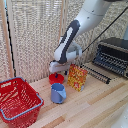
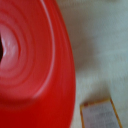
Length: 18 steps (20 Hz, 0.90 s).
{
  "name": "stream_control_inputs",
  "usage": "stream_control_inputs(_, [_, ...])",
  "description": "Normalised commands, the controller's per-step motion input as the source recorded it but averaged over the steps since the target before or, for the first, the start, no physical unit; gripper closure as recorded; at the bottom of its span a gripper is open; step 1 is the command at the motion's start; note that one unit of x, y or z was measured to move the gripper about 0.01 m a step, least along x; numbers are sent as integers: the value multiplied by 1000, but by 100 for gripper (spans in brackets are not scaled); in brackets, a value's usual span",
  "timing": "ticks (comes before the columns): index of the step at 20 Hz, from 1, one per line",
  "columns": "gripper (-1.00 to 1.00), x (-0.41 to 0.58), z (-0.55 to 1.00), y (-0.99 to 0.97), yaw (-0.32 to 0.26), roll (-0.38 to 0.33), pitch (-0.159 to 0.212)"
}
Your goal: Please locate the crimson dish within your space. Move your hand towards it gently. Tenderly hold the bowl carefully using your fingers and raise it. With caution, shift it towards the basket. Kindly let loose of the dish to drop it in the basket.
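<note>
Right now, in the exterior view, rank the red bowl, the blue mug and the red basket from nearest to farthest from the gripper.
1. Red bowl: directly under the gripper.
2. Blue mug: in front of the bowl, toward the camera.
3. Red basket: farthest, at the exterior view's left.

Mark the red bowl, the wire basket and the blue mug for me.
red bowl (image 1: 56, 78), exterior view, on its visible rim.
wire basket (image 1: 15, 100), exterior view, on its mesh wall.
blue mug (image 1: 58, 93), exterior view, on its body.
</note>
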Motion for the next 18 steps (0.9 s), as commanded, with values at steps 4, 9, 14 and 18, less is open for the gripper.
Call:
stream_control_inputs(4, [100,235,-199,-29,98,0,19])
stream_control_inputs(9, [100,15,-78,9,2,-5,30])
stream_control_inputs(14, [100,4,-9,0,0,0,7])
stream_control_inputs(18, [100,12,214,-36,-1,21,0])
